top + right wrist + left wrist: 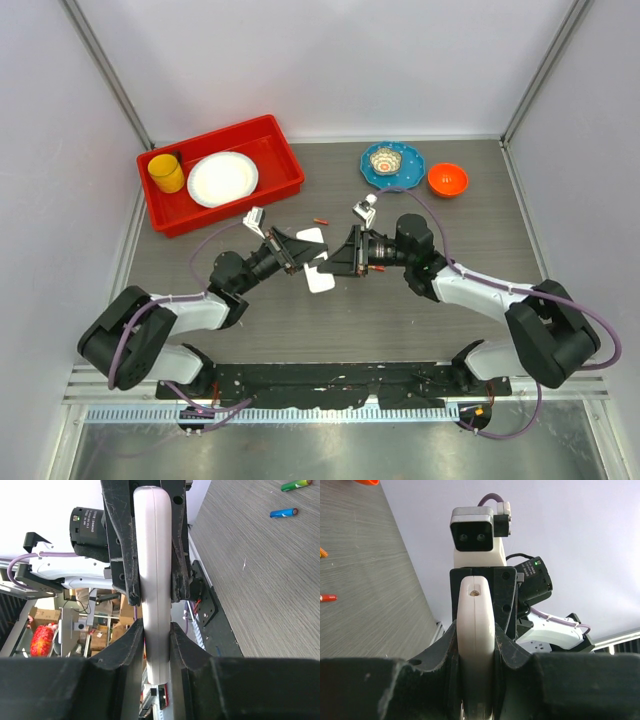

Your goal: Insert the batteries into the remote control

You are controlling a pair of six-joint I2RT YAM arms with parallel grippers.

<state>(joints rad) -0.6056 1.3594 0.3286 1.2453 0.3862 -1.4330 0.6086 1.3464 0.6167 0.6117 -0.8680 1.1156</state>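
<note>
Over the middle of the grey desk (420,300), the white remote control (320,279) is held between both arms, clear of the surface. The left fingers (437,652) and right fingers (122,647) are each clamped on it from opposite sides. One orange-red battery (320,219) lies on the desk just beyond.

White vertical print on black motor housing (90,527), right wrist view: partly legible, reads "DAMIAO"; adjoining line too small to read. Print on matching housing (536,580), left wrist view: blurred, unreadable. No other legible text.
</note>
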